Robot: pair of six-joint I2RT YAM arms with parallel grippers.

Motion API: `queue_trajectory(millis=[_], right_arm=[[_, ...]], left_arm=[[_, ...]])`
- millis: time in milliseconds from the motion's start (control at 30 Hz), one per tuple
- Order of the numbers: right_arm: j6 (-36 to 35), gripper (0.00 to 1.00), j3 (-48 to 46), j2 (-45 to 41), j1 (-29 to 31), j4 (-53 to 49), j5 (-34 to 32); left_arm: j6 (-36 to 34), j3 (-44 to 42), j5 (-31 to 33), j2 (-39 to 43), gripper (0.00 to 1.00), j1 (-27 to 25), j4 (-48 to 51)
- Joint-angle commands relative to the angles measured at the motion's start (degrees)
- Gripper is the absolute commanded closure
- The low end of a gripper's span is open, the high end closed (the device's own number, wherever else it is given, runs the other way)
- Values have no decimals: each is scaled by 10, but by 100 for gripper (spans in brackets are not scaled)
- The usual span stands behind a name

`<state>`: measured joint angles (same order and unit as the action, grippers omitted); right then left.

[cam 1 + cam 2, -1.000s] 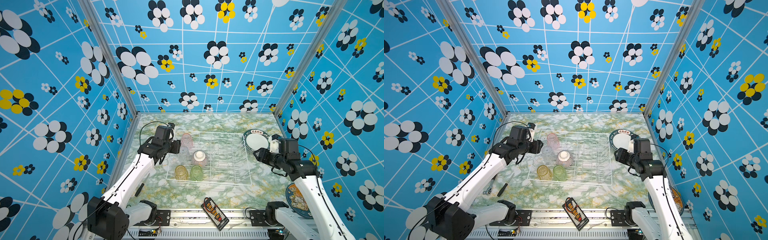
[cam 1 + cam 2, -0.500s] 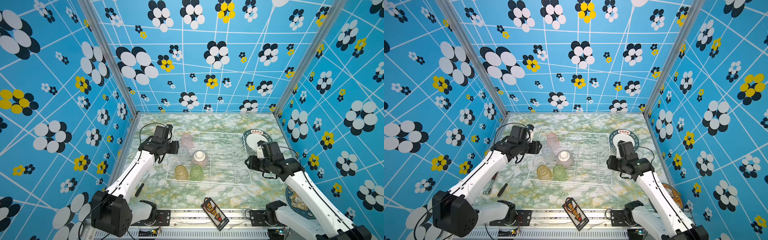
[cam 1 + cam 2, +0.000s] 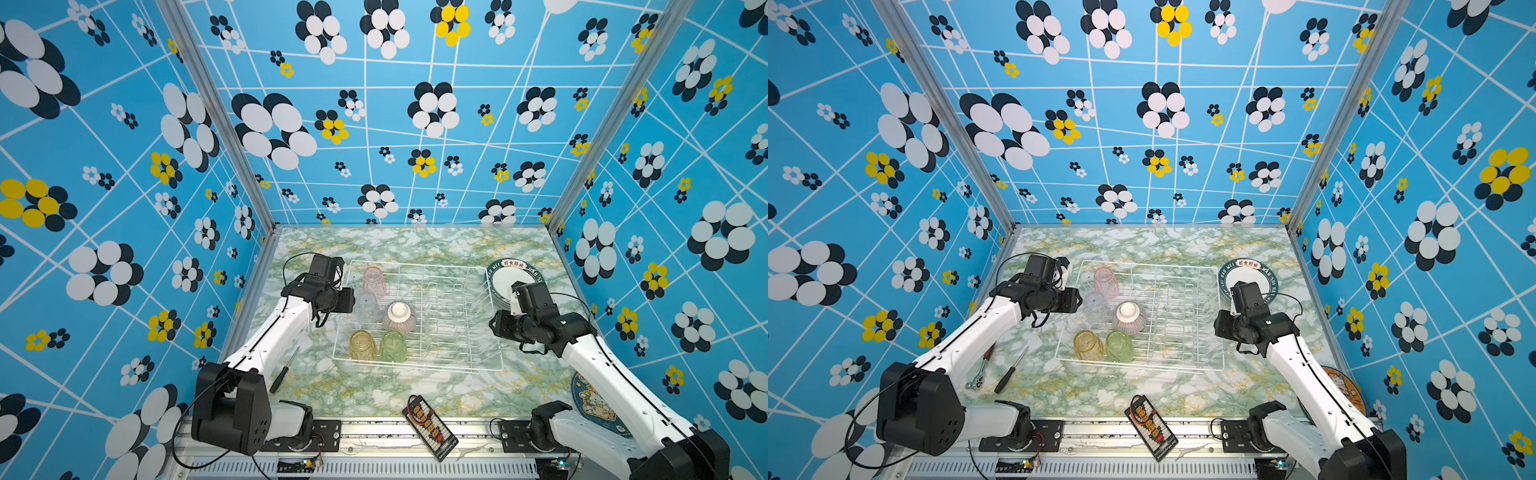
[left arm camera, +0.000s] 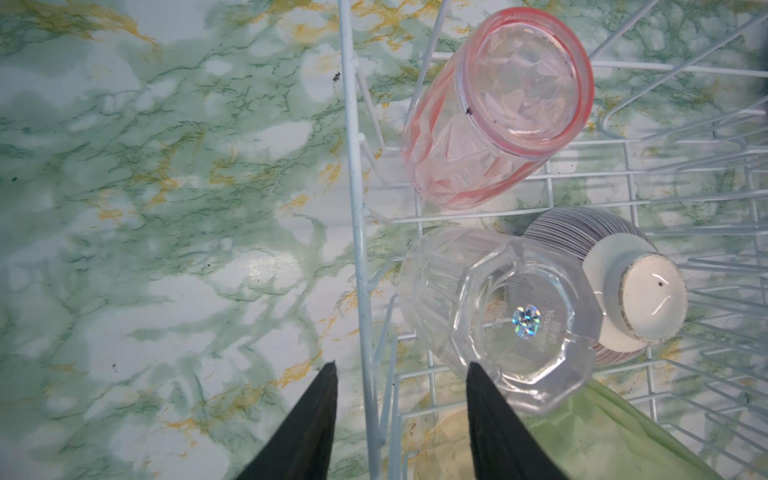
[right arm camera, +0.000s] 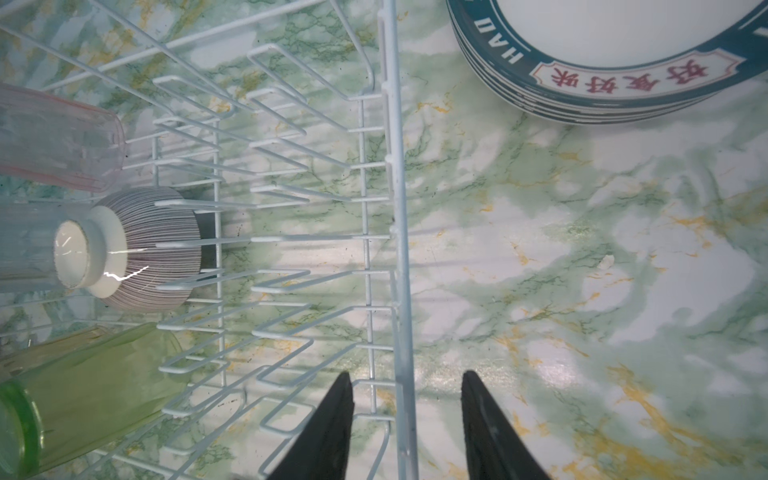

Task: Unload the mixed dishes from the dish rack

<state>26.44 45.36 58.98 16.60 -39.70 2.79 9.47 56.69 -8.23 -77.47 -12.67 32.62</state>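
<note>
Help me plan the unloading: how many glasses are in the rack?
4, all at the left end of the rack: pink glass at the far corner, clear glass nearer, beside the bowl, yellow glass and green glass together at the near edge. None seems hidden.

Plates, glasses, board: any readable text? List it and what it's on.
"好食好味": red characters in a panel on the top plate's rim.
"HAU": white letters on that rim, beside the panel.
"MEI": same rim, in a top view.
Sticker on the clear tumbler's base: too blurred to read.
Markings on the black board: too small.
</note>
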Motion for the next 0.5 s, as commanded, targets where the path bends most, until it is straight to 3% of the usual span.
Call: queue_trajectory(millis=[0,467], right_arm=[[9,57,-5,8,4,16,-13],[13,79,8,55,4,44,-20]], left_arm=[[3,-10,-13,-5,50,10,-14],[6,-6,-44,-54,62,18,-18]])
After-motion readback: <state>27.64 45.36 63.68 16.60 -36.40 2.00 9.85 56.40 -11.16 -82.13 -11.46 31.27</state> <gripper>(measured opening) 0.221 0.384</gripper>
